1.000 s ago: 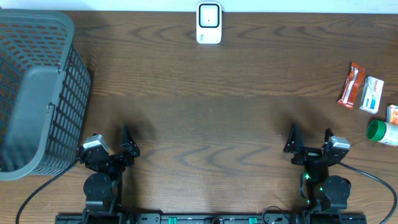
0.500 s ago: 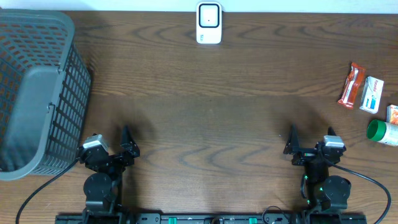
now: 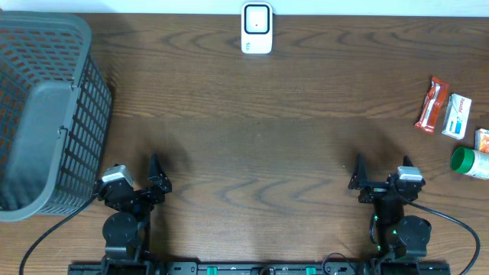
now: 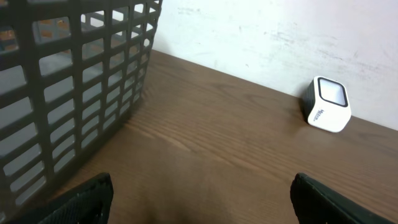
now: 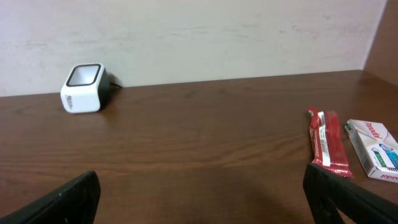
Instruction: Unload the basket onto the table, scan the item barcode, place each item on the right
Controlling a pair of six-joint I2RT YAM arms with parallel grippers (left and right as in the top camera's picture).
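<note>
The red snack bar (image 3: 431, 105) and white box (image 3: 458, 116) lie side by side at the far right of the surface (image 3: 252, 137), with a green-capped bottle (image 3: 467, 162) nearer. The scanner (image 3: 257, 28) sits far centre. The left claw (image 4: 199, 205) and right claw (image 5: 205, 199) are spread, empty, at the near edge. A grey basket (image 3: 46, 114) stands on the left.

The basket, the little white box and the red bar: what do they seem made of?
The basket looks like matte grey moulded plastic, given its even grid of openings. The white box seems printed cardboard with square corners. The red bar appears wrapped in shiny crinkled foil or film.
</note>
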